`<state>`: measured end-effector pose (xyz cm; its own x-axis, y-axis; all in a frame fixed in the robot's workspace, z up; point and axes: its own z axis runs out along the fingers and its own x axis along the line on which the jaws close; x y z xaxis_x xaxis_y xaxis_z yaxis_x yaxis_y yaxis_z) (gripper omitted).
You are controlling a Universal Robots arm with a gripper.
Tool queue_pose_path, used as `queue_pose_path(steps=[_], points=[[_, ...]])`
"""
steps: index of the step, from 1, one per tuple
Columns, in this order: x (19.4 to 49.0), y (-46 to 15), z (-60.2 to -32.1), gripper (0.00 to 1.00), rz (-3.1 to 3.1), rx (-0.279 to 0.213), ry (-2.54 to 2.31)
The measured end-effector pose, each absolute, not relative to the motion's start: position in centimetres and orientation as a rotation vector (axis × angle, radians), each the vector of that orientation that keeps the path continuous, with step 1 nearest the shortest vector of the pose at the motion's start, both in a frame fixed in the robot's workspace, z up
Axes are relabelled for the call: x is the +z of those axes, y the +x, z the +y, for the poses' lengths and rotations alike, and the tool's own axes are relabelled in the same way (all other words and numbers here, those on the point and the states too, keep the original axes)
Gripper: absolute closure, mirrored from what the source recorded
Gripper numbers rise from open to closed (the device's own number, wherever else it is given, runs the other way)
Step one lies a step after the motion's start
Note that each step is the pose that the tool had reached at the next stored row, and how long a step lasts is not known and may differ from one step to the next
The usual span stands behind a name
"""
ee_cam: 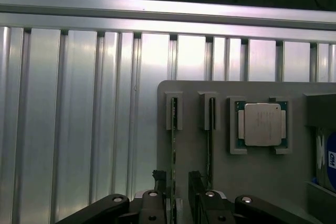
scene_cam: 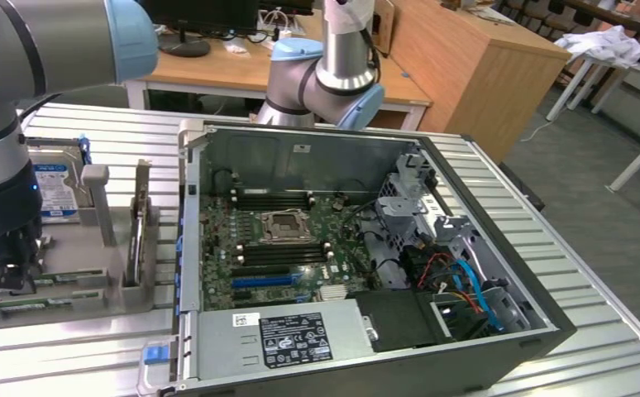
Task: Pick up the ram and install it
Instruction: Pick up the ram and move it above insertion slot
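Pincer [ee_cam: 176, 178] agape, ram [ee_cam: 174, 135] edge-up — seemingly lengthwise between

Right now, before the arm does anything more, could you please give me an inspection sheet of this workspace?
Surface: ribbed metal table, carrying a grey holder plate and an open computer case.
Job's things: the ram stands on edge in the holder plate; a second stick stands beside it.
Clutter: processor and hard drive in the same plate.
Grippers: gripper open, straddling the ram, not closed on it.
Cables: blue and orange cables inside the case.
Surroundings: wooden desks; white cloth on a far table.
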<state>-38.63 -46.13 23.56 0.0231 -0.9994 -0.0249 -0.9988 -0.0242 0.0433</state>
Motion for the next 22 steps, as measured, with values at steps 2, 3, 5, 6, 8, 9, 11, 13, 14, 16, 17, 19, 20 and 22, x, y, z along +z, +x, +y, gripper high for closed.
queue_pose_path(steps=[2,3,5,6,8,9,11,13,14,16,17,19,20,22], points=[[23.6,-38.6,-46.1,0.69,-2.185,-0.075,2.237],[23.5,-38.6,-46.1,0.69,-2.185,-0.075,2.237],[23.4,-38.6,-46.1,0.69,-2.185,-0.075,2.238],[23.3,-38.6,-46.1,0.69,-2.185,-0.075,2.237],[23.1,-38.6,-46.1,0.69,-2.185,-0.075,2.237],[23.1,-38.6,-46.1,0.69,-2.185,-0.075,2.238],[22.9,-38.6,-46.2,0.69,-2.185,-0.075,2.237],[22.7,-38.6,-46.2,0.69,-2.185,-0.075,2.237],[22.7,-38.6,-46.2,0.69,-2.185,-0.075,2.237],[22.5,-38.6,-46.2,0.69,-2.185,-0.075,2.238],[22.4,-38.6,-46.2,0.69,-2.185,-0.075,2.238],[22.3,-38.6,-46.2,0.69,-2.185,-0.075,2.237],[22.2,-38.6,-46.2,0.69,-2.185,-0.075,2.238],[22.1,-38.6,-46.2,0.69,-2.185,-0.075,2.238]])
